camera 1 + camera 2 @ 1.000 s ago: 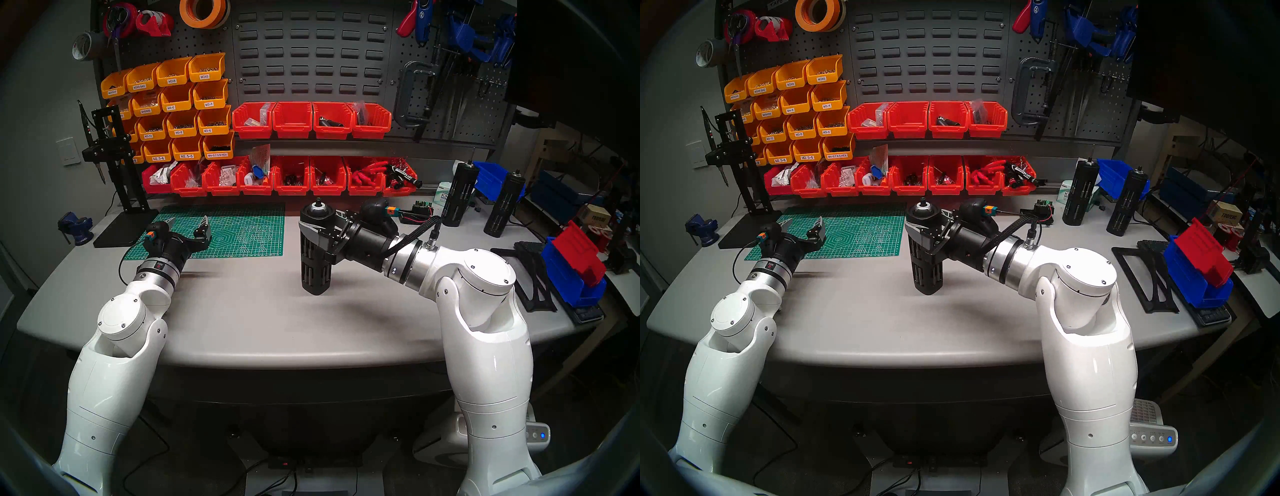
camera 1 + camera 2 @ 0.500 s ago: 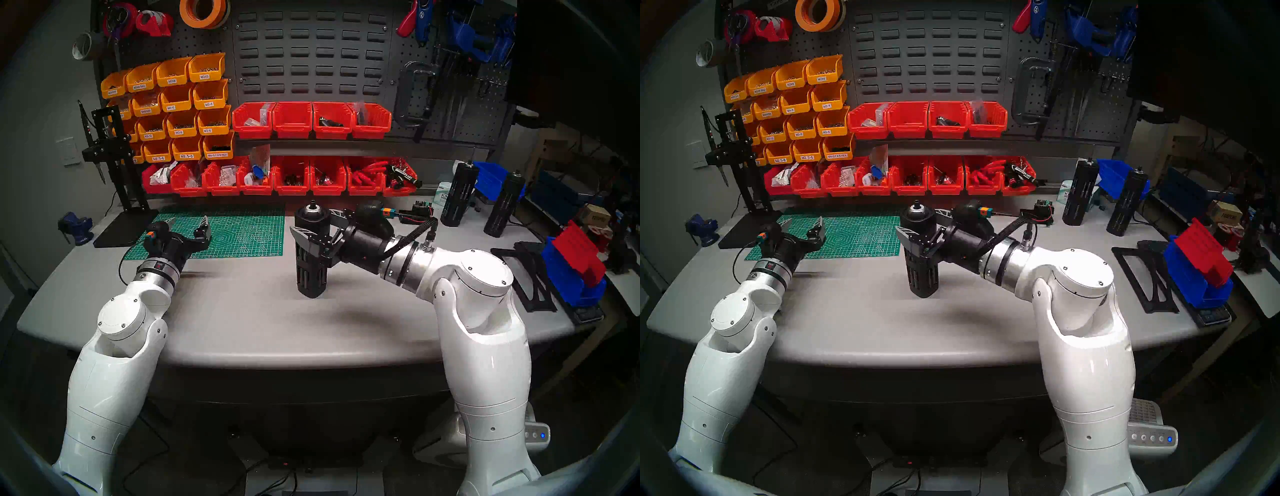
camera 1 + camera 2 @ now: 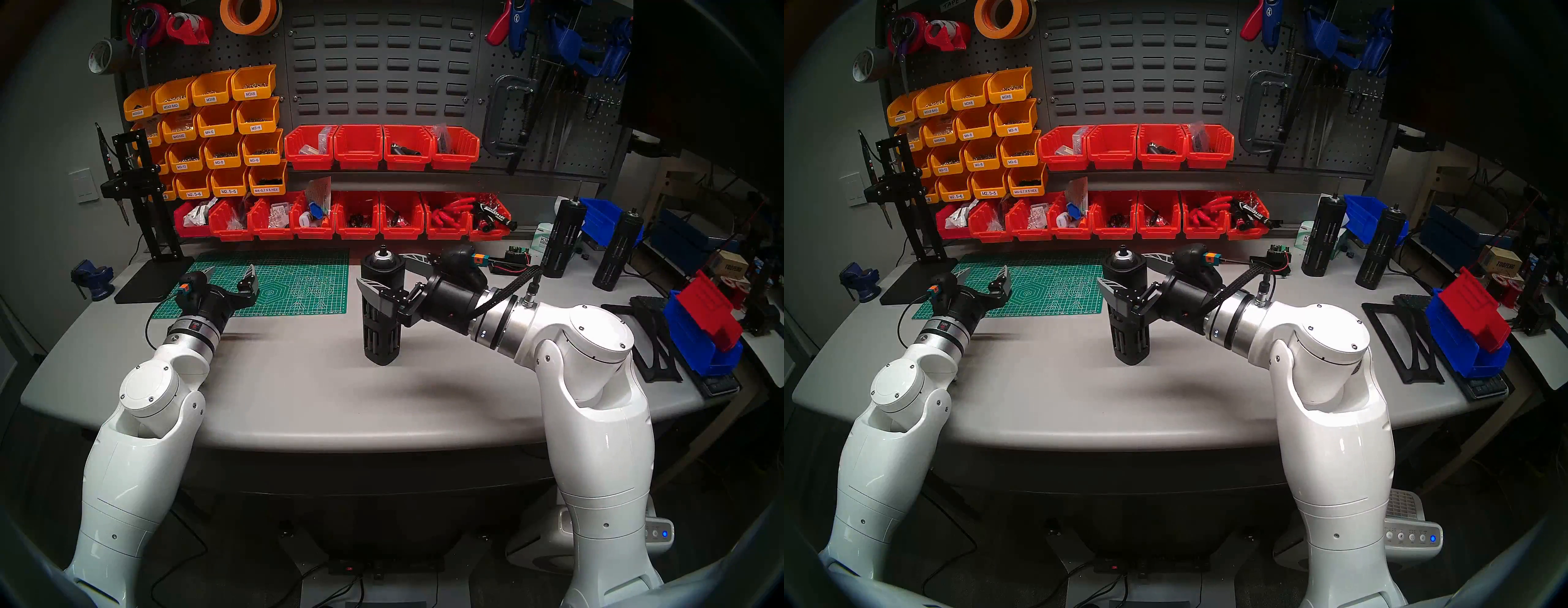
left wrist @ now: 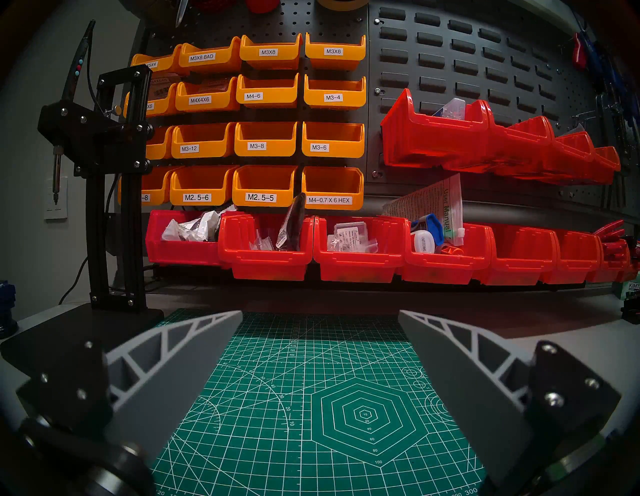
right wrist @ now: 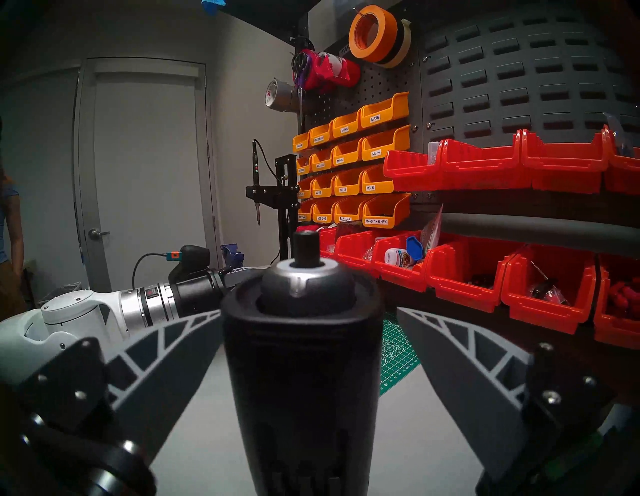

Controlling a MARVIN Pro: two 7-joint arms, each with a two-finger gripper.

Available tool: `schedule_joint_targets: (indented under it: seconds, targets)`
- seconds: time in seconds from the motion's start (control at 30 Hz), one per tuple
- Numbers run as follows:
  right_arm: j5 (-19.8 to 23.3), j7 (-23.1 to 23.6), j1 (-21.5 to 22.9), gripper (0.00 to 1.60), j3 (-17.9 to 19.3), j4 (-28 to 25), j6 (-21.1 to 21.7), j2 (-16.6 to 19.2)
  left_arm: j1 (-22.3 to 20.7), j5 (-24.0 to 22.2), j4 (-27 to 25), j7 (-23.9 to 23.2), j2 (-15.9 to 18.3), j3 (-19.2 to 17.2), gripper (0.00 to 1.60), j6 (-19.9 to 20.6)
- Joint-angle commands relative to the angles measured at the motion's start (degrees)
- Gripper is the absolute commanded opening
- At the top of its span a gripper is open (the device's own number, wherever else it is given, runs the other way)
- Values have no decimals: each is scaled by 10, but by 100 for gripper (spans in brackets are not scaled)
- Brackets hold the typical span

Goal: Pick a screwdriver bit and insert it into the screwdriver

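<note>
Our right gripper [image 5: 308, 346] has its fingers spread wide on either side of the screwdriver [image 3: 380, 310], with a clear gap showing between each finger and the black body in the right wrist view, so nothing is clamped. The screwdriver stands upright on its tapered base on the grey bench [image 3: 297, 382], just right of the green cutting mat [image 3: 271, 284], its silver-ringed socket facing up. We judge it was stood this way so a bit can drop in from above. A short dark stub rises from the socket; we cannot tell whether that is a seated screwdriver bit. Our left gripper [image 4: 320, 350] hovers level over the mat, fingers apart and empty, aimed at the red bins [image 4: 360, 249], clear of the right arm.
</note>
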Motion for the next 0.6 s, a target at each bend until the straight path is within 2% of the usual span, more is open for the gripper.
schedule_joint_targets:
  seconds: [0.0,0.57]
  targets:
    - [9,7,-8,160,13,-35,9,4,-13,0,-15,0,0,-5,160,-8]
    - [25,32,-73,160,51,-98,31,7,-13,0,-15,0,0,-5,160,-8]
